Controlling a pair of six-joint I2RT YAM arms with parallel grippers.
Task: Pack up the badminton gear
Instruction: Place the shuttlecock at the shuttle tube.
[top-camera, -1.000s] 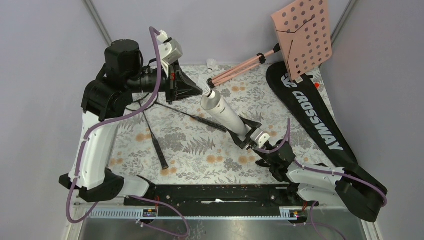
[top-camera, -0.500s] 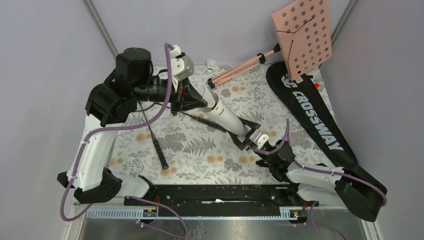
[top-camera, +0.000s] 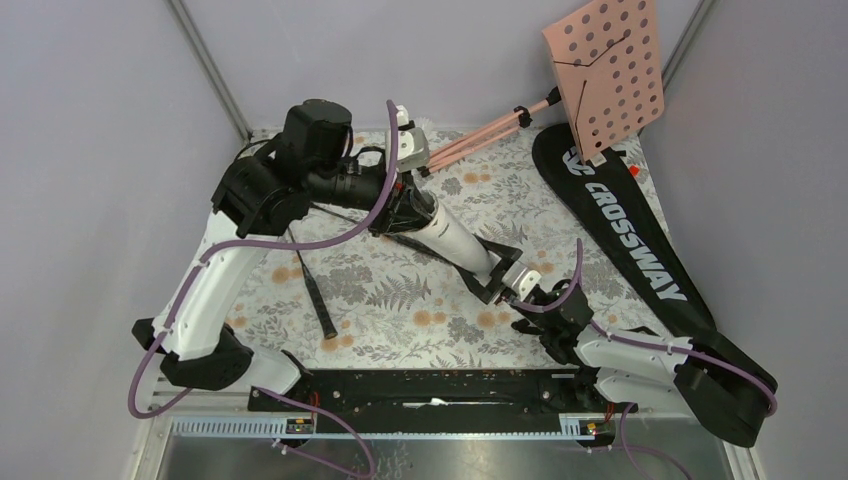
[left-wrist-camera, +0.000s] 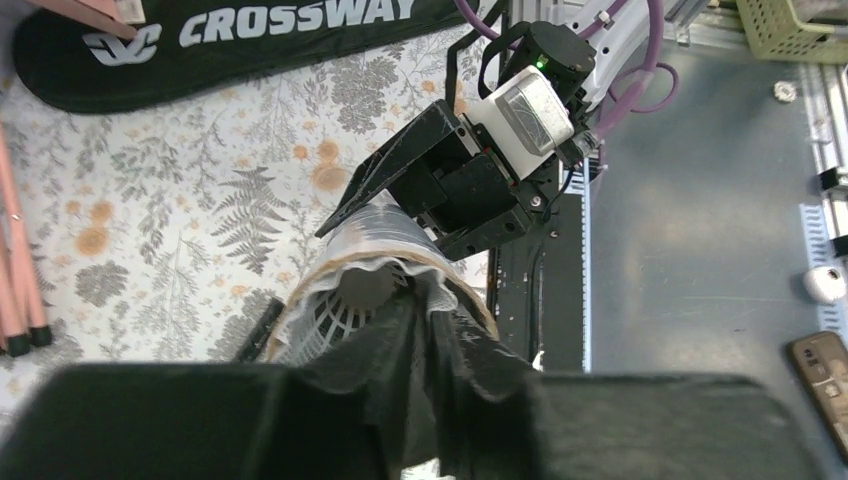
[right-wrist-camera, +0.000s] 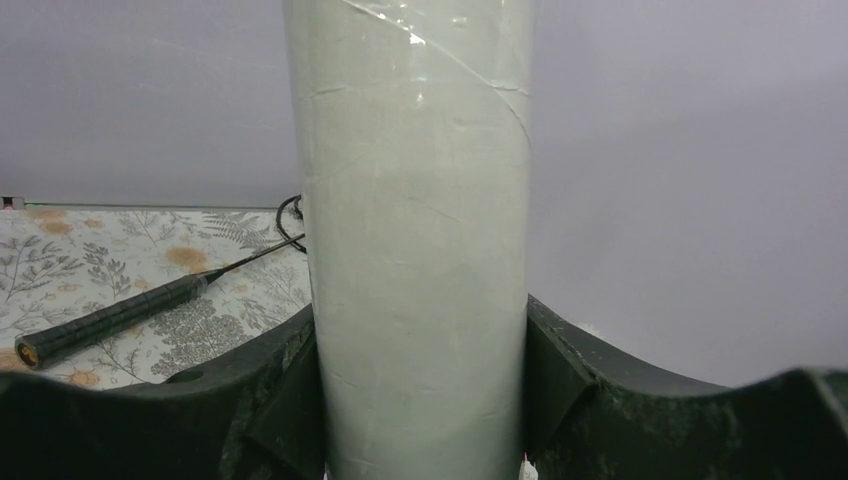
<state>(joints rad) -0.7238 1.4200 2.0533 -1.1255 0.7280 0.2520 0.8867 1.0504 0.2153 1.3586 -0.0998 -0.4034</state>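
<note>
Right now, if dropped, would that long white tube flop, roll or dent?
Likely stiff and light: the long white tube is straight though the right jaws grip only its lower end. Being round and smooth, it would probably roll if laid flat. Its wrinkled wrap hints at thin card that might dent.

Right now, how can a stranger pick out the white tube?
Find the floral tablecloth, then its middle. The white tube slants there, its near end in the right gripper. Only it is thick and pale; the rackets nearby are thin and black.

Lab test cell: grey partition walls (top-camera: 90, 150), aluminium rail (top-camera: 450, 424), floral tablecloth (top-camera: 400, 300).
</note>
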